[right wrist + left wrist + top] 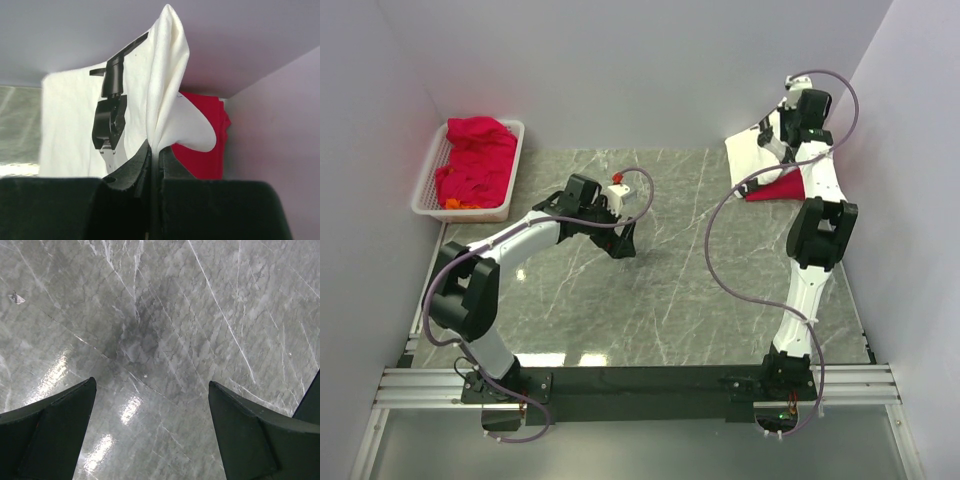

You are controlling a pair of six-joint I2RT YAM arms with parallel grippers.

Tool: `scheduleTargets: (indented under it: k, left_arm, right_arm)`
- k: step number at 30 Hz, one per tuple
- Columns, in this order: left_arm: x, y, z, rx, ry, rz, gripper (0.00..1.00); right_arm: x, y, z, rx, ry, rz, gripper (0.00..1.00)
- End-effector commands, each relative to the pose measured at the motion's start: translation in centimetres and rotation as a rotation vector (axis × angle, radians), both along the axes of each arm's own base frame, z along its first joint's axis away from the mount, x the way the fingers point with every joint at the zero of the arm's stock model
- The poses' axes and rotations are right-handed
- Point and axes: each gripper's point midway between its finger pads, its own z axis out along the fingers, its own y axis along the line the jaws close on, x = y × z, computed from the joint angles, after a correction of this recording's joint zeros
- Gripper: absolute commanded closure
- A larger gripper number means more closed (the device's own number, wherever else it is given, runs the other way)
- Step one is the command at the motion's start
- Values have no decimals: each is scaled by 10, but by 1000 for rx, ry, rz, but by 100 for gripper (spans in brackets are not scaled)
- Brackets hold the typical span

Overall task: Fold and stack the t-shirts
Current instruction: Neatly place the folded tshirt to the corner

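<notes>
Two end effectors, unlike states: the right end effector (154, 156) is pinched fully closed on a fold of the white t-shirt (70, 120), and the cloth stands up out of the fingers in a tall peaked crease. A black print (111, 117) shows on the shirt's face. White t-shirt sits at the far right corner of the bench (660, 290), partly lifted under the raised right wrist, close to the back and right walls. A red t-shirt (205, 150) lies beneath it, touching, partly covered by the white one; in the top view its red edge pokes out on the near side of the white cloth. The left end effector (151, 385) has its fingers spread wide with nothing between them, only bare grey marble below. It points down at the bench left of centre, well above the surface, not touching it. A small pale speck (16, 298) lies on the marble off to one side. A white mesh basket (428, 180) stands at the far left corner against the left wall and holds a heap of pink-red t-shirts (475, 160), crumpled and unfolded. A bit of orange cloth (455, 204) shows at the basket's near end.
</notes>
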Motion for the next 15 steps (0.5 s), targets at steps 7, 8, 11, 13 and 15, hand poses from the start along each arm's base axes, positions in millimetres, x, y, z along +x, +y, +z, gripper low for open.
scheduleTargets:
  k: [7,8,11,13,15]
  left_arm:
    - [6,-11,12,-30,32,-27,1]
    - [5,-11,12,-30,36,-28,1]
    - [3,-10,10,-29,44,-35,0]
    - [2,-10,7,-23,51,-36,1]
    - [2,-10,6,-21,56,-36,1]
  right_arm:
    - [25,-62,-13,-213,-55,-35,100]
    - [26,-65,-12,-224,-60,-37,100]
    - [25,-81,-18,-252,-52,-66,100]
    - [23,-88,-16,-253,-55,-73,100]
    - [22,-93,-14,-267,-58,-71,100]
